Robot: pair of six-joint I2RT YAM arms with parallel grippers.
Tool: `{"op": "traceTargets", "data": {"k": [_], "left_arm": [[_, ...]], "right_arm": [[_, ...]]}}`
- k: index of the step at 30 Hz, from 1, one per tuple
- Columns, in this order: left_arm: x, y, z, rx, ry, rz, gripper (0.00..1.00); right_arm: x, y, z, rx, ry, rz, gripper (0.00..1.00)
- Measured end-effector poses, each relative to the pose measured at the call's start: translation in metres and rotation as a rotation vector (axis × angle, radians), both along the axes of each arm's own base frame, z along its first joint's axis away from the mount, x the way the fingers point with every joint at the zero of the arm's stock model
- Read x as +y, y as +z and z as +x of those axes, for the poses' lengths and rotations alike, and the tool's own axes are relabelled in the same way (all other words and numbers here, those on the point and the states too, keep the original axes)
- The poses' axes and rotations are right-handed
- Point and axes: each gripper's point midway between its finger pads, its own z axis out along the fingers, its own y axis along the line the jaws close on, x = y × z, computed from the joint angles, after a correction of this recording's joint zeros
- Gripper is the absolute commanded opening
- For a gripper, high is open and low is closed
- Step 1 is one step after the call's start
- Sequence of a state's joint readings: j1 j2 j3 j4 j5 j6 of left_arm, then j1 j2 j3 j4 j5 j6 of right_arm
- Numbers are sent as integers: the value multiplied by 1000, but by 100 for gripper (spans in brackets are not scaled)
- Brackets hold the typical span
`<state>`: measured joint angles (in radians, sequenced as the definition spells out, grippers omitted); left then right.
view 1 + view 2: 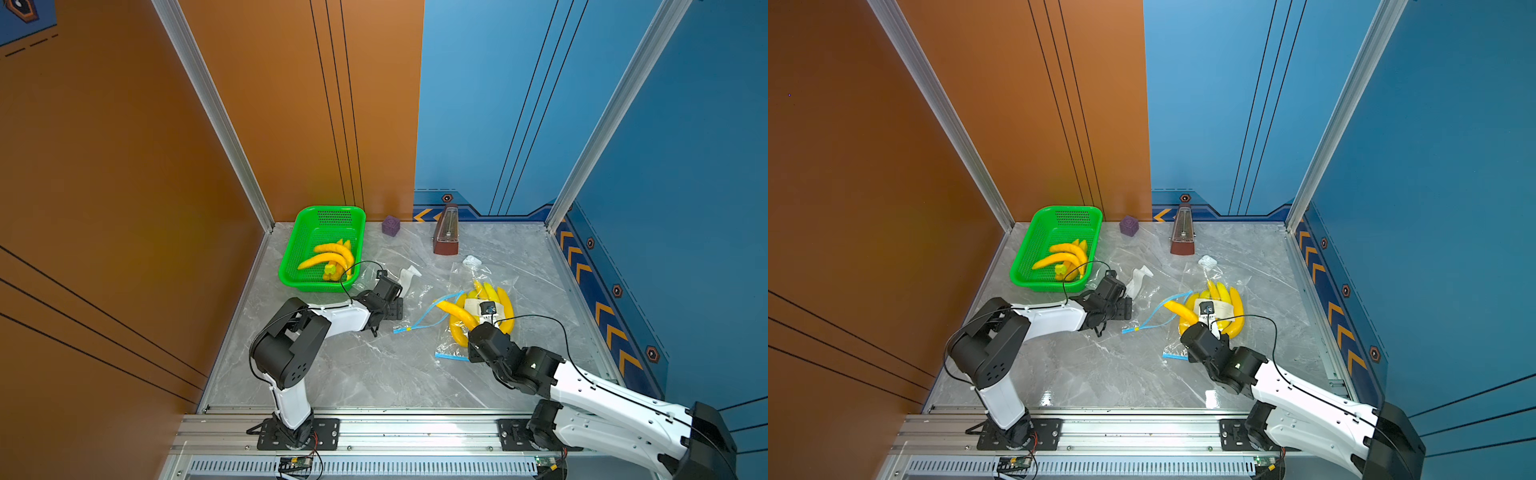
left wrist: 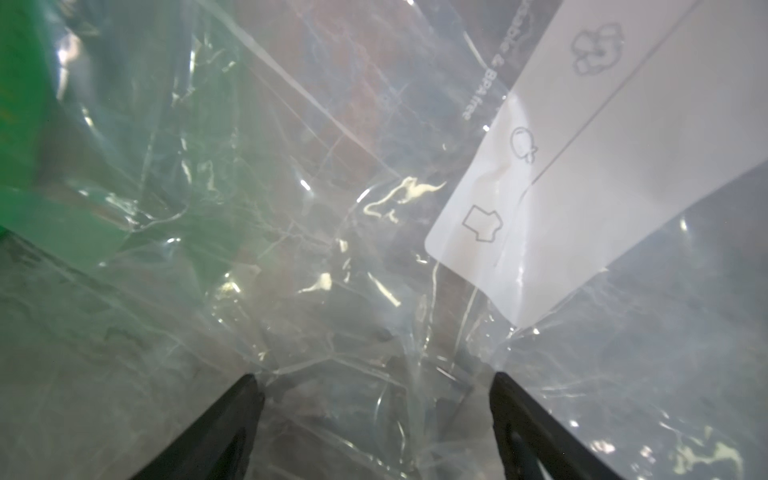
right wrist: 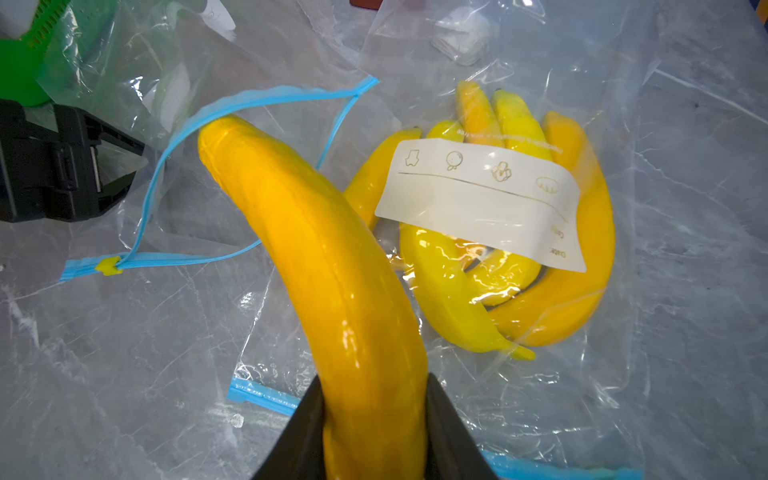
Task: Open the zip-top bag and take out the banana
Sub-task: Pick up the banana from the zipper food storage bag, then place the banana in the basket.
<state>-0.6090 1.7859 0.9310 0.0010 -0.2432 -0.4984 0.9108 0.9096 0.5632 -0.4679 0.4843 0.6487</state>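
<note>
The banana (image 3: 324,266) is deep orange-yellow; the bagged bananas (image 3: 440,282) range from lemon yellow to orange-yellow. The bag (image 3: 199,208) is clear, with a light blue zip strip (image 3: 266,93) and a yellow slider (image 3: 109,266). The label (image 3: 478,208) is white with outline icons. The basket (image 1: 305,232) is green and perforated. The cube (image 1: 390,225) is purple. The table (image 1: 353,374) is grey, marble-veined. The right pincer (image 3: 374,382) is black.

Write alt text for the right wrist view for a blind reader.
The right tool grips a yellow banana, its tip at the open blue zip of a clear bag. Beside it, more bananas lie in another bag.
</note>
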Motion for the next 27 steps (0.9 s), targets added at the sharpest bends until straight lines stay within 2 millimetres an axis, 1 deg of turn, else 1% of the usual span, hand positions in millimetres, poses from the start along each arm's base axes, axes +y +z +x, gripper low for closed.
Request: {"op": "traceTargets", "data": {"k": [3,8,11,14,18,21,23,25,27], "left_arm": [[5,0,3,-1,14,2,89],[11,1,6,-3,30,1,89],[10,4,8,-10,30,-4,89],[8,11,10,-25,29,-14,92],[5,31,10,-65,22,-33,96],[0,49,4,-104,10,-49,97],[-1,60,-2,-126,3,-57,97],[2,68,-8,-142,1,-64,97],[9,74,-16,-155,7,-64,97]], "right_arm": [[-6,1,-5,8,-4,-2,24],[-11,-7,-16,65,11,-21,23],[-12,-11,-25,94,31,-27,23],[-13,-7,-34,101,56,-12,23],[-19,10,-41,75,63,32,24],[-20,30,-42,46,62,71,24],[-18,44,-40,29,62,94,23],[-14,55,-37,22,63,96,23],[-9,62,-33,20,63,89,23]]}}
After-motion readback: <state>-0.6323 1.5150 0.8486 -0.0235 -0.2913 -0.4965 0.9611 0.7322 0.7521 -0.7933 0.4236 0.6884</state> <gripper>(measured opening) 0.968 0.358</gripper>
